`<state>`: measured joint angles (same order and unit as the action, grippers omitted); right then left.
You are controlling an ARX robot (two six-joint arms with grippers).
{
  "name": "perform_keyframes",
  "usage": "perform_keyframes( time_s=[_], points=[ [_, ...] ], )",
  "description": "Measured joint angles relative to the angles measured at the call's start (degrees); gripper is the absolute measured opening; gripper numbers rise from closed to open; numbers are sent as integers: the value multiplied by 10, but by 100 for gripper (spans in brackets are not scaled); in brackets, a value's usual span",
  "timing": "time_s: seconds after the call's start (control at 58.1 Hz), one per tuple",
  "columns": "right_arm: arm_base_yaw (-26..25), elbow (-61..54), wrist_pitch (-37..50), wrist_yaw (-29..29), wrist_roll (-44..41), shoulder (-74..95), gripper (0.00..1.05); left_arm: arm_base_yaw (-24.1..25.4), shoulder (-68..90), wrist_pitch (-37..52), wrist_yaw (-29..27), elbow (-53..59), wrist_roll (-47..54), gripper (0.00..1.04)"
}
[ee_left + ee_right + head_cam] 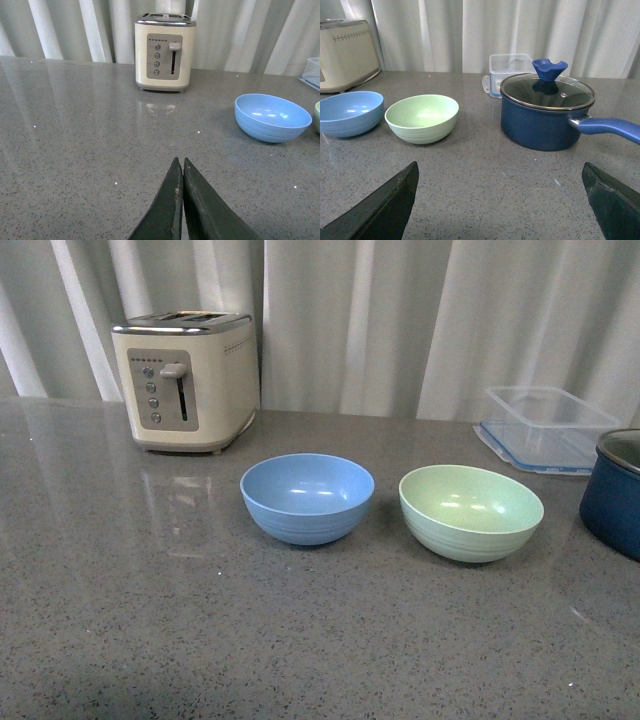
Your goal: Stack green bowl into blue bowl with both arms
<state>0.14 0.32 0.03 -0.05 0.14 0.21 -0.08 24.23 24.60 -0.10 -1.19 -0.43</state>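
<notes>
The green bowl [471, 512] sits upright and empty on the grey worktop [300, 640], just beside the blue bowl [307, 497] with a narrow gap between them. The blue bowl is on the side of the robot's left arm. A lidded navy pot [615, 495] stands near the green bowl's other side. A toaster [187, 380] and a clear container [545, 427] stand further back.

Nothing has been lifted, so the stacking has not begun. The likely trouble is 3-fold. A pinch on the thin, smooth rim may slip. An arm reaching in could clip the pot or its long handle. The blue bowl could also skid on the glossy worktop if the green one lands off-centre, and as the 2 bowls are the same size there is little room to nest them.

The left claw [182, 165] has its 2 fingers pressed together, holding nothing, over bare worktop well apart from the blue bowl. The right claw [500, 167] has its fingers spread wide, empty and touching nothing, short of the green bowl.
</notes>
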Motion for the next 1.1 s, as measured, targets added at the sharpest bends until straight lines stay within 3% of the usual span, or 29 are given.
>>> perform_keyframes(
  time_s=[0.706, 0.827, 0.999, 1.102],
  points=[
    [0, 0, 0, 0, 0, 0, 95, 0, -142, -144, 0, 0, 0, 4],
    [0, 0, 0, 0, 0, 0, 95, 0, -218, -240, 0, 0, 0, 4],
    [0, 0, 0, 0, 0, 0, 95, 0, -240, -246, 0, 0, 0, 4],
    [0, 0, 0, 0, 0, 0, 95, 0, -240, -246, 0, 0, 0, 20]
  ],
)
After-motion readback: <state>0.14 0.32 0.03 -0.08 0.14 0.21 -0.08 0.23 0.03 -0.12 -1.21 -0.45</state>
